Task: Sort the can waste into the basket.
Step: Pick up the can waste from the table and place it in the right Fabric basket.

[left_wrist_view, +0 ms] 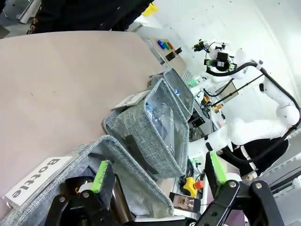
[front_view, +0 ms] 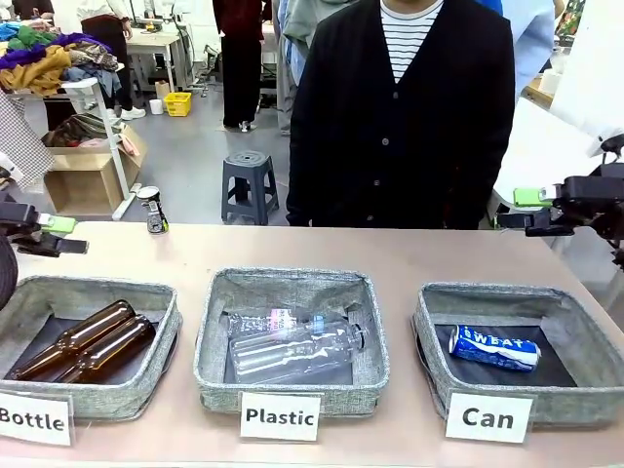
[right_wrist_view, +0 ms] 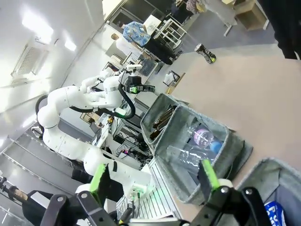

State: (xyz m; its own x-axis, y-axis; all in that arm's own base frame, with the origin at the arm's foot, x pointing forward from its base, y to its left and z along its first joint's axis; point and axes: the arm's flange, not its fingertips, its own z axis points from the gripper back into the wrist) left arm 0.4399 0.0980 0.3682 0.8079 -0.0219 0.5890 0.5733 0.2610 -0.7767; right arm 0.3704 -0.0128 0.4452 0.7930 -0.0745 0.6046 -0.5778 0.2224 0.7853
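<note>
Desk (front_view: 390, 249), one, with one person (front_view: 400, 117) standing at its far side. Left jaws: one pair, spread wide, empty, at the desk's left edge. Cans, two: one silver-topped can (front_view: 153, 210) upright near the far left edge, outside every bin. Grey fabric bins, three, in a row along the near edge, each with one white label: "Bottle" bin (front_view: 97, 286), holding two brown bottles (front_view: 83, 331); "Plastic" bin (front_view: 292, 278), holding clear plastic bottles (front_view: 302, 346), apparently two; "Can" basket (front_view: 507, 292), holding one blue can (front_view: 493, 348) on its side. Right jaws: one pair, spread wide, empty, above the right edge.
</note>
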